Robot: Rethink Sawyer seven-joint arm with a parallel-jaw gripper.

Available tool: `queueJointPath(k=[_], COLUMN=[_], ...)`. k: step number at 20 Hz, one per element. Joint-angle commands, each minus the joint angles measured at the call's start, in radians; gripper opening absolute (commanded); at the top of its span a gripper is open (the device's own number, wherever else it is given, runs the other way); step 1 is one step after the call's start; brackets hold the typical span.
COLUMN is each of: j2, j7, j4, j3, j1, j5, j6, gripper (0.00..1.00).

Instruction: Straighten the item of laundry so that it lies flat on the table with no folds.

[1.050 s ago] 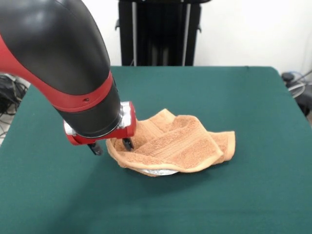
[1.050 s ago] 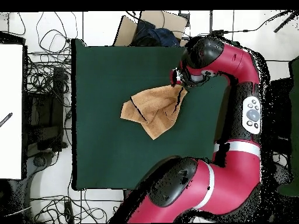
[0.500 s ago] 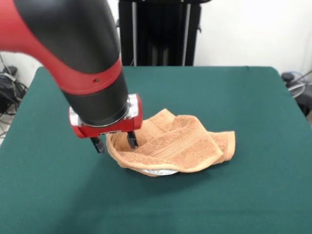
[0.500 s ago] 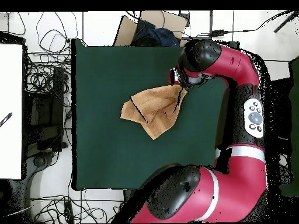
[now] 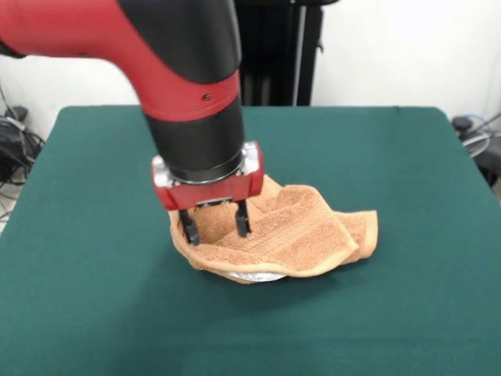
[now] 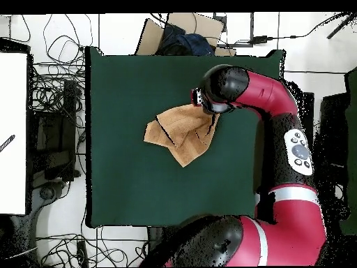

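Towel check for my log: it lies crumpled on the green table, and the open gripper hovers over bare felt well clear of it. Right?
Not quite. The towel is crumpled on the green table and the gripper is open, but the front view shows it over the towel's edge, fingers above the folds, not over bare felt.

White wall (image 5: 407, 47), dark upright stand (image 5: 274, 55) against it, tiled floor (image 6: 63, 230) (strewn with cables (image 6: 52, 105))

No legible text, seemingly
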Motion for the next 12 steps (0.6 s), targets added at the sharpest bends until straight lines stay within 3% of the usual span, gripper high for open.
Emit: queueJointPath(k=[1, 12], j2=[-0.069, -0.175], j7=[0.132, 0.218], j4=[0.255, 0.424], j3=[0.012, -0.018], j1=[0.016, 0.036], j5=[0.025, 0.037], j6=[-0.065, -0.187], gripper=[1.0, 1.0])
